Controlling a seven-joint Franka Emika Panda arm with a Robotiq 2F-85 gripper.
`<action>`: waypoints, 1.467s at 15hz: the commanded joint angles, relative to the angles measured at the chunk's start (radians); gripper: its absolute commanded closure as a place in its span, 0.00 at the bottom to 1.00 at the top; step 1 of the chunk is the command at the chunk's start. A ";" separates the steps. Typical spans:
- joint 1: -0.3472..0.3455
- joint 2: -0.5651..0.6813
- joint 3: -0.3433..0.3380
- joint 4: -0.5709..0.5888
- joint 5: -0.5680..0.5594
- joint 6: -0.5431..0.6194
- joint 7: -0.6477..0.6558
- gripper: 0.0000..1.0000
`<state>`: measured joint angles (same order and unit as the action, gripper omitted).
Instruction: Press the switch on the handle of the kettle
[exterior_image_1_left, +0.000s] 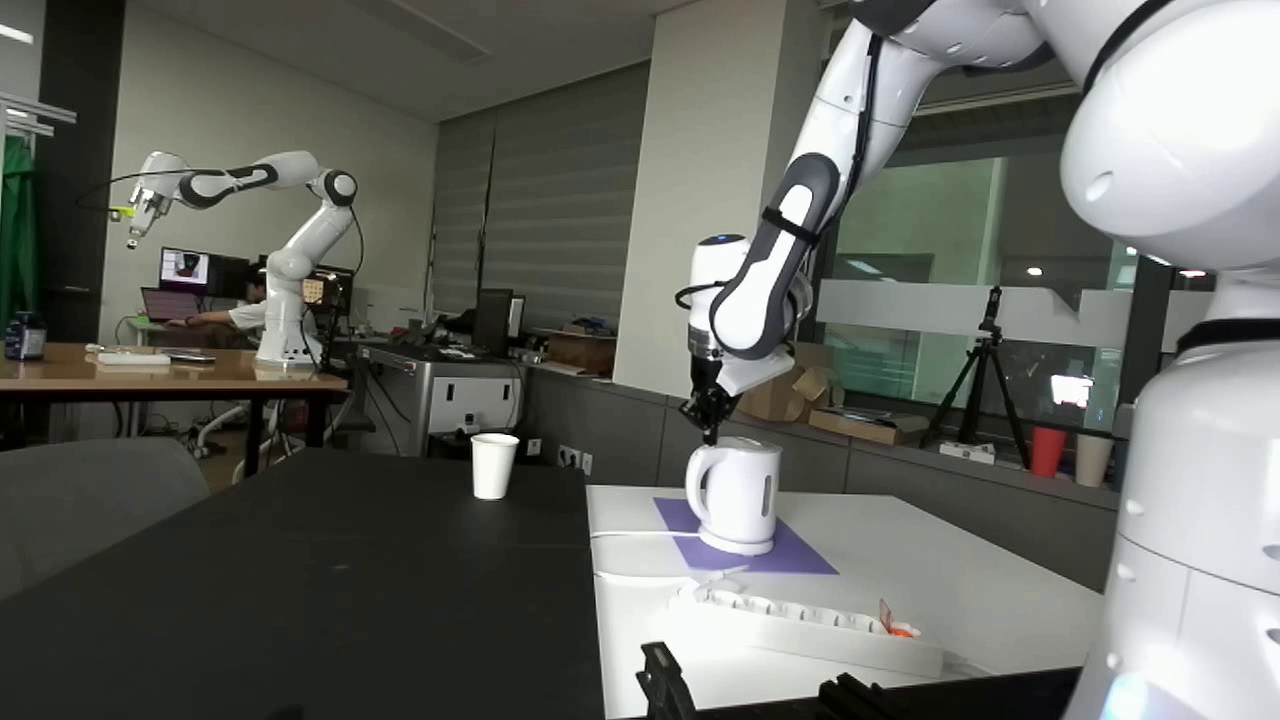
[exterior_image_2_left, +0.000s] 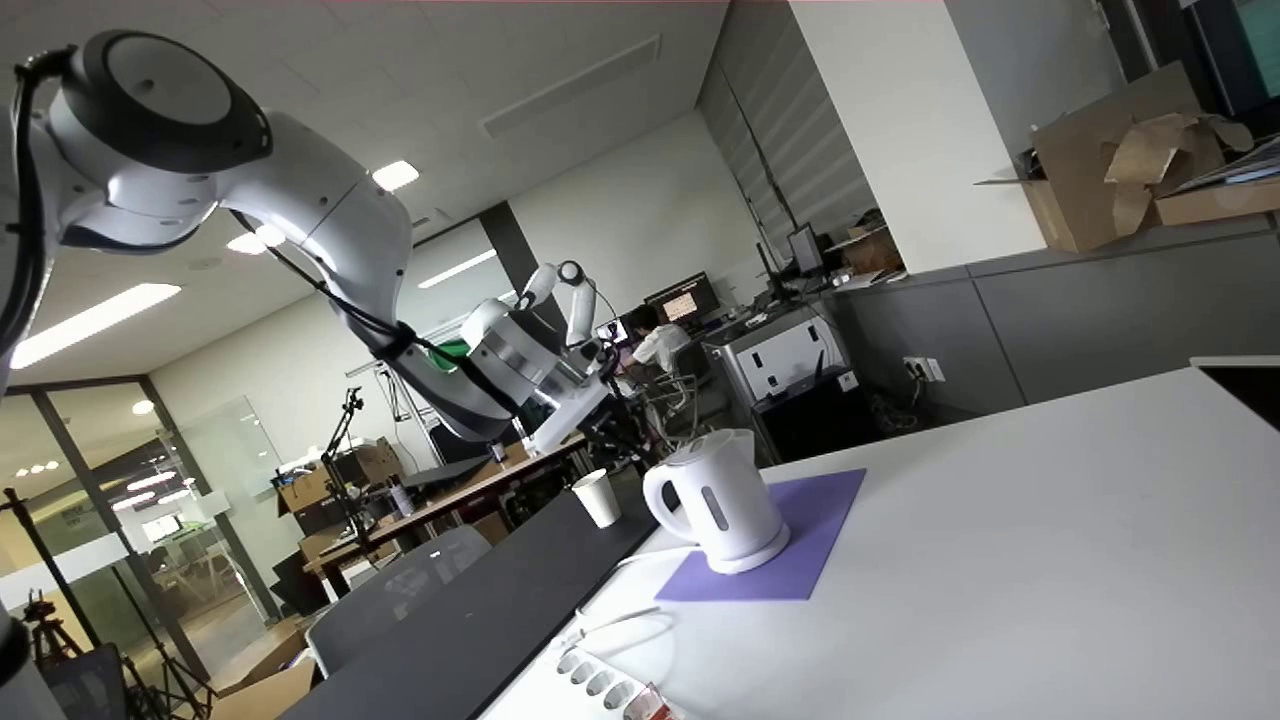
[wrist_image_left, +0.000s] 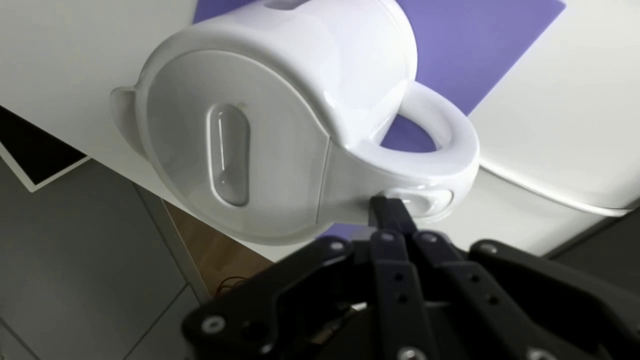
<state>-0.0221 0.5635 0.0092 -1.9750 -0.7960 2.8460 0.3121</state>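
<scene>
The white kettle (exterior_image_1_left: 748, 500) stands upright on a purple sheet in both exterior views (exterior_image_2_left: 735, 510), and I look down on its lid and body in the wrist view (wrist_image_left: 305, 65). Its curved handle (wrist_image_left: 462, 135) points right in the wrist view. An oval switch (wrist_image_left: 427, 202) sits on top of the handle, its near-left end partly covered by my fingertips. My gripper (wrist_image_left: 392, 205) is shut with nothing between its fingers. It points down at the top of the handle, also in an exterior view (exterior_image_1_left: 710, 438). I cannot tell whether the tips touch the switch.
The purple sheet (exterior_image_1_left: 800, 558) lies on a white table (exterior_image_2_left: 1000, 560). A white power strip (exterior_image_1_left: 800, 632) with cords lies in front of the kettle. A white paper cup (exterior_image_1_left: 493, 466) stands on the adjoining black table (exterior_image_1_left: 400, 570). The kettle's cord (wrist_image_left: 550, 195) runs from the handle side.
</scene>
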 joint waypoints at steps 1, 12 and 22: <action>0.003 0.030 -0.009 0.033 0.016 -0.018 0.017 1.00; 0.040 -0.087 -0.027 0.011 0.243 -0.030 -0.153 1.00; 0.104 -0.180 -0.068 0.016 0.362 -0.141 -0.319 0.40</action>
<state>0.0634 0.4075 -0.0432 -1.9555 -0.4494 2.7437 0.0200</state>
